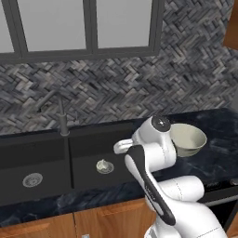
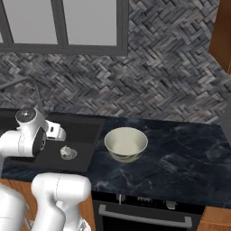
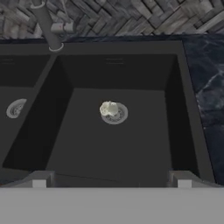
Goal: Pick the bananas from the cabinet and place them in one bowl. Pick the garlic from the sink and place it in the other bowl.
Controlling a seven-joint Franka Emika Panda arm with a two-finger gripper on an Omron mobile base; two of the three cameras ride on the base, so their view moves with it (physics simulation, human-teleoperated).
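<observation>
Hovering pincer [image 3: 111,181] (jaws wide) above sink [image 3: 65,144], over garlic [image 3: 108,108]

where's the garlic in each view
Left base view: garlic low centre, on the right basin's drain, left of the arm.
Right base view: garlic lower left, on the drain, left of the bowl.
Hand view: garlic centre, on the drain's upper left edge.
Shared landmark: the faucet, behind the sink divider.
</observation>
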